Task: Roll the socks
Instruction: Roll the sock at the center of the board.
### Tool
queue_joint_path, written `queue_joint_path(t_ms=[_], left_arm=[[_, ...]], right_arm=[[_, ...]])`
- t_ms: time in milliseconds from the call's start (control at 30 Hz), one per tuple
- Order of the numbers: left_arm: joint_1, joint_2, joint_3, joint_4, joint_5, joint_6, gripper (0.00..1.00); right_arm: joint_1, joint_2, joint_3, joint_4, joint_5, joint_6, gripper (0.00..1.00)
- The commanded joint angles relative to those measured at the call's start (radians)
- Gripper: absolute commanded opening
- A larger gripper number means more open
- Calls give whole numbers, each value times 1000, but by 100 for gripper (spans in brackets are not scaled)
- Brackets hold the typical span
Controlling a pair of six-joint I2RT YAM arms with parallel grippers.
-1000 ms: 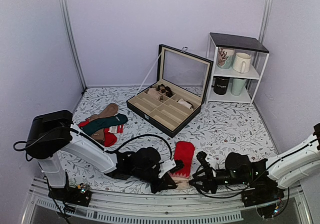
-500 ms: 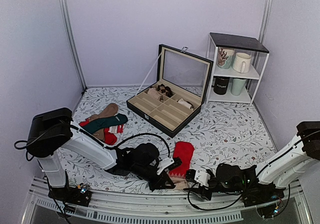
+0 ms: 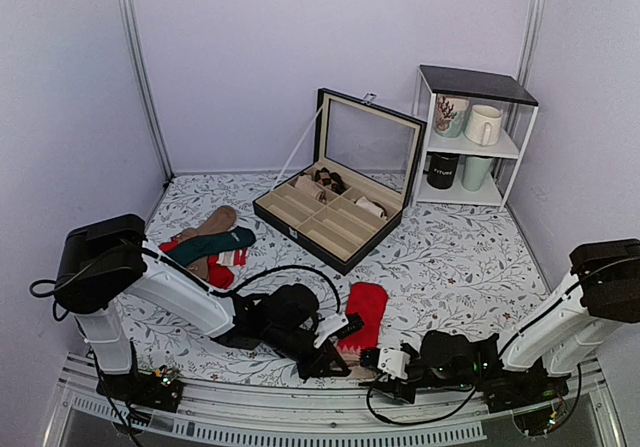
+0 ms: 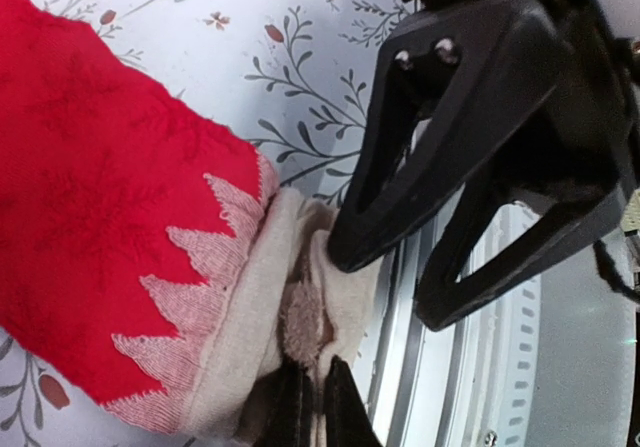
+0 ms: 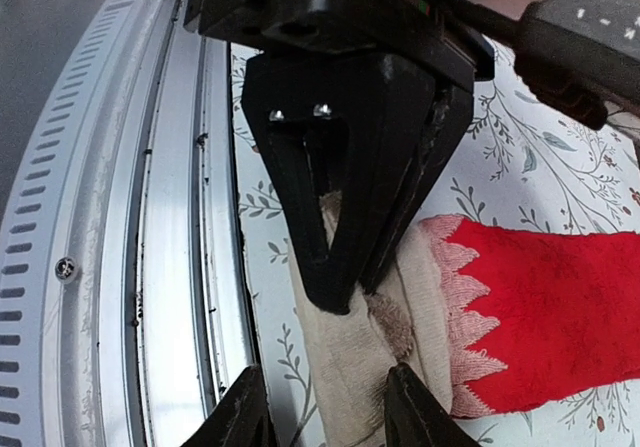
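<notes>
L end effector [image 4: 312,392] pinches socks [image 4: 100,217] cuff; R end effector [image 5: 325,392] straddles it.

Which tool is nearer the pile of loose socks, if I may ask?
Left. The left tool pinches the red socks' cuff right of the pile; the right tool is farther right.

You had the top camera high behind the arm bases, looking down across the whole table [image 3: 450,257]. Your left wrist camera sat very close over the socks [image 4: 110,217] by the near metal rail [image 4: 490,387], facing the right gripper [image 4: 390,285]. The right wrist camera looked back at the left gripper [image 5: 352,292]. Both shared the beige cuff [image 5: 340,367].
</notes>
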Motion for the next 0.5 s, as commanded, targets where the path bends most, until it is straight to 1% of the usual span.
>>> queue_joint_path(t_ms=[0, 133, 267, 300, 367, 400, 433, 467], left_arm=[[12, 73, -42, -240, -37, 18, 0], [12, 71, -35, -244, -33, 25, 0], [13, 72, -33, -245, -28, 32, 0], [14, 72, -32, -243, -22, 35, 0], [16, 69, -33, -238, -19, 39, 1], [16, 60, -34, -236, -27, 41, 6], [17, 50, -33, -236, -39, 43, 8], [19, 35, -34, -236, -58, 46, 10]], right_arm=[[9, 67, 23, 36, -9, 38, 42], [10, 87, 35, -13, 17, 66, 40], [33, 68, 67, -149, 74, 151, 31], [37, 67, 67, -173, 81, 168, 28], [41, 72, 67, -207, 86, 211, 15], [42, 75, 75, -223, 70, 241, 8], [43, 82, 85, -243, 60, 262, 3], [45, 89, 94, -263, 58, 279, 0]])
